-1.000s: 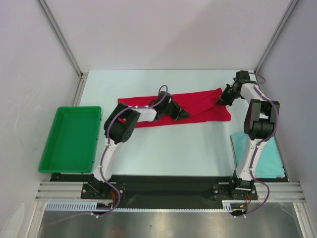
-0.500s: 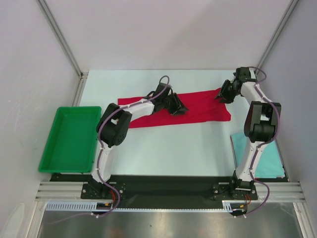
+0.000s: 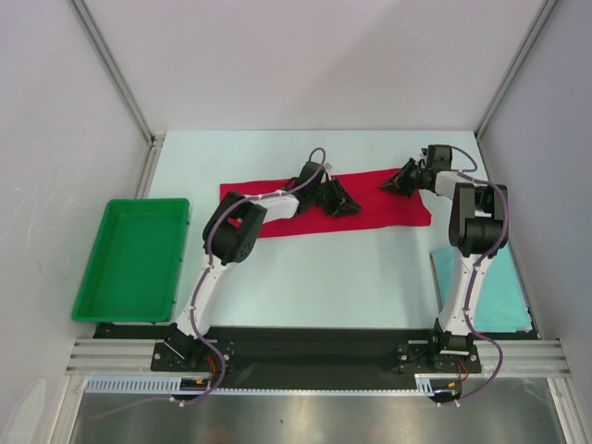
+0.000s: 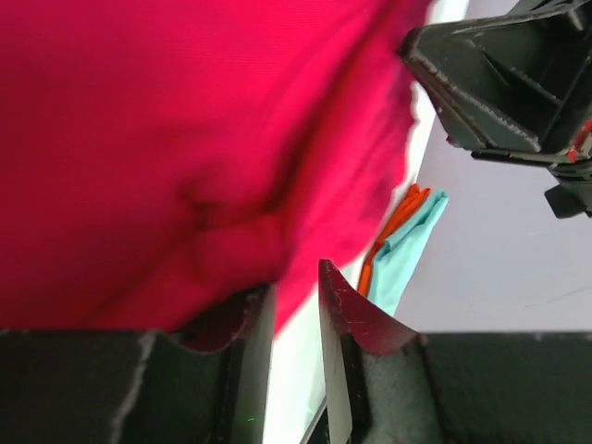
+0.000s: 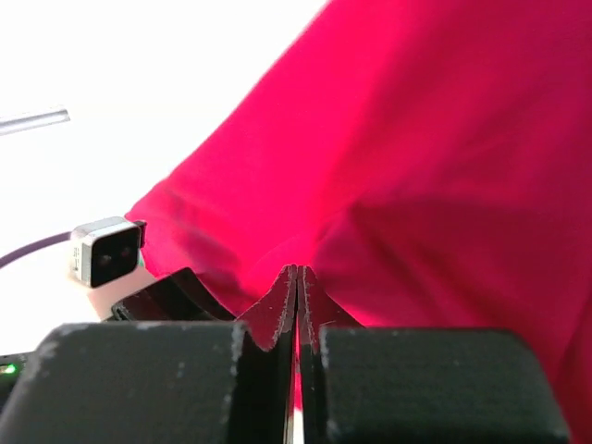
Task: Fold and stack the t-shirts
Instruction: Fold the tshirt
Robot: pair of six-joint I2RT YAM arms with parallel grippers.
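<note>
The red t-shirt [image 3: 379,211] lies as a long flat band across the far middle of the table. My left gripper [image 3: 339,200] sits low on its middle. In the left wrist view the gripper [image 4: 294,277] has its jaws a narrow gap apart, with bare table between them and the red cloth [image 4: 185,120] draped over the left fingertip. My right gripper [image 3: 396,179] is at the shirt's far right edge. In the right wrist view it [image 5: 298,270] is shut, with a sliver of red cloth [image 5: 444,139] between the fingers. The folded teal t-shirt [image 3: 504,296] lies near right, partly behind the right arm.
A green plastic tray [image 3: 134,264] stands at the left edge of the table. Cage posts and walls close in the back and sides. In the left wrist view the teal shirt [image 4: 412,245] shows an orange edge beside it [image 4: 388,227].
My right gripper has moved left along the shirt's far edge. My left gripper has shifted slightly right on the shirt, and its elbow has swung.
</note>
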